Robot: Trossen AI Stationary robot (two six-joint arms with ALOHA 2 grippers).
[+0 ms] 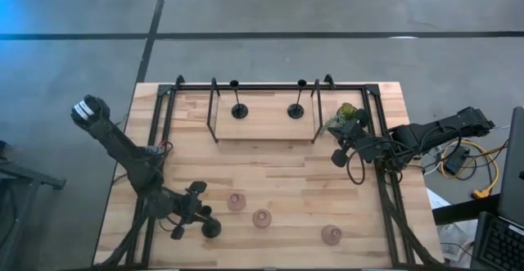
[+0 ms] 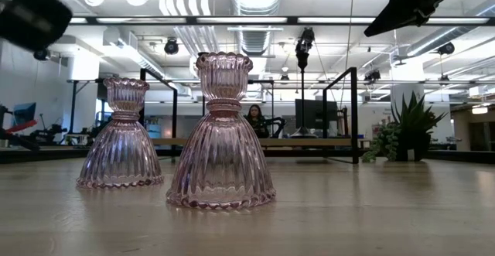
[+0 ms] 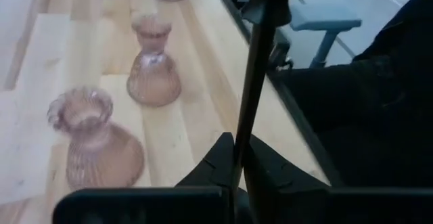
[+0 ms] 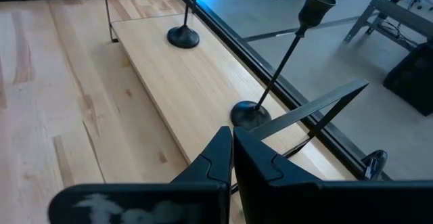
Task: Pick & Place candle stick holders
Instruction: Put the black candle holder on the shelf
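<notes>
The bench (image 1: 270, 152) carries a black rack frame (image 1: 264, 111) where two black holders (image 1: 239, 110) stand, just ahead of the right gripper (image 1: 337, 156), its fingers pressed together on nothing. The left gripper (image 1: 205, 219) is clamped on a third black holder's stem (image 3: 256, 82); three pink holders (image 1: 261, 217) stand just beside it. A small plant (image 1: 348, 117) sits near the right gripper.

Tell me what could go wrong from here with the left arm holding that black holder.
1. The left gripper pinches the black candle stick holder only on its thin stem, so it may pivot or slip.
2. The nearest pink glass holder stands close beside it; a swing could topple it.
3. The right gripper, shut, sits near the plant and rack frame and could snag.
</notes>
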